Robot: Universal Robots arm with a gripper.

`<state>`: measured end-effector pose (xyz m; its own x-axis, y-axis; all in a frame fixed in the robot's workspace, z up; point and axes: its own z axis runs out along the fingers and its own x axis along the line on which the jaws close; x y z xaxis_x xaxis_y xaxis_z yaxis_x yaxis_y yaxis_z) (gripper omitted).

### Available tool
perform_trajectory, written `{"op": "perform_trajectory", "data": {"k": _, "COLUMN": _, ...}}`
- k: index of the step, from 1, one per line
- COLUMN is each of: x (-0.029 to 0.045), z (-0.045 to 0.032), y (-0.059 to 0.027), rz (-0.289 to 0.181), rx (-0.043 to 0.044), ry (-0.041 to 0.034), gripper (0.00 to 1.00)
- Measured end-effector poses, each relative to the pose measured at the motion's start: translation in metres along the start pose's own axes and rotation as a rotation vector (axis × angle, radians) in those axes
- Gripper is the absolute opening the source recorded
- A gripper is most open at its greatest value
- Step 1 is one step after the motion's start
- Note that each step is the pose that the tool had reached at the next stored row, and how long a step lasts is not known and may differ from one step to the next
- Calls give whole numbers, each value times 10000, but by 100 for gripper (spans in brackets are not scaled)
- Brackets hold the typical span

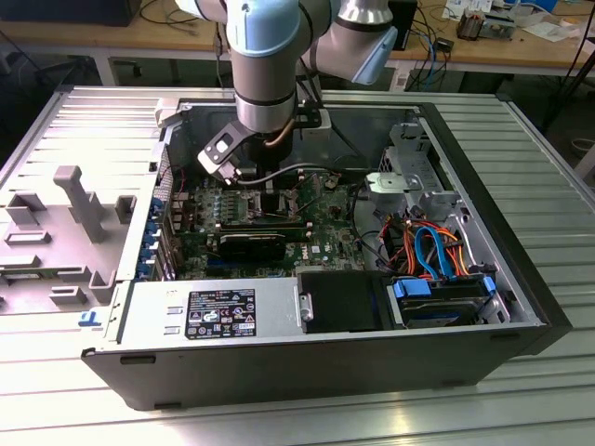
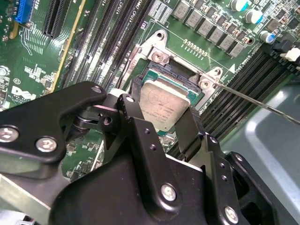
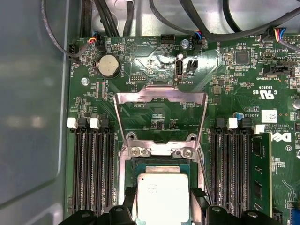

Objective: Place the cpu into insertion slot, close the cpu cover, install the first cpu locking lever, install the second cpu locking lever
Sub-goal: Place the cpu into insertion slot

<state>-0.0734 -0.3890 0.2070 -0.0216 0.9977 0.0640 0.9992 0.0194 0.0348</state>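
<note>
In the exterior view, the arm reaches down into an open computer case (image 1: 521,307) that lies on a ribbed metal worktop (image 1: 548,167). The gripper (image 1: 270,189) sits low over the far part of the green motherboard (image 1: 321,237). Nearer, a grey power supply (image 1: 167,316) carries a black-and-white label (image 1: 221,313) whose print is too small to make out.

In the second wrist view, the gripper's two black fingers (image 2: 187,133) press on opposite edges of the cpu (image 2: 164,105), so it is closed on the chip. The cpu is slightly longer one way than the other. It lies nearly flat over the socket (image 2: 176,70), with its dull silver top facing up and faint etched lettering on it. A thin metal rod (image 2: 253,100) runs out from the socket's corner.

In the first wrist view, the cpu sits between the fingers within the socket frame. The cpu cover (image 3: 159,97) stands swung open beyond it, and the board shows through its square window. Memory slots (image 3: 91,168) flank both sides.
</note>
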Motion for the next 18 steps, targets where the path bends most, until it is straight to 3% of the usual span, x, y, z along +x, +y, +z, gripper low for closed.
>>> {"op": "perform_trajectory", "data": {"k": 18, "x": -3, "z": 55, "y": 7, "rz": 83, "rx": -6, "ry": -3, "gripper": 54}}
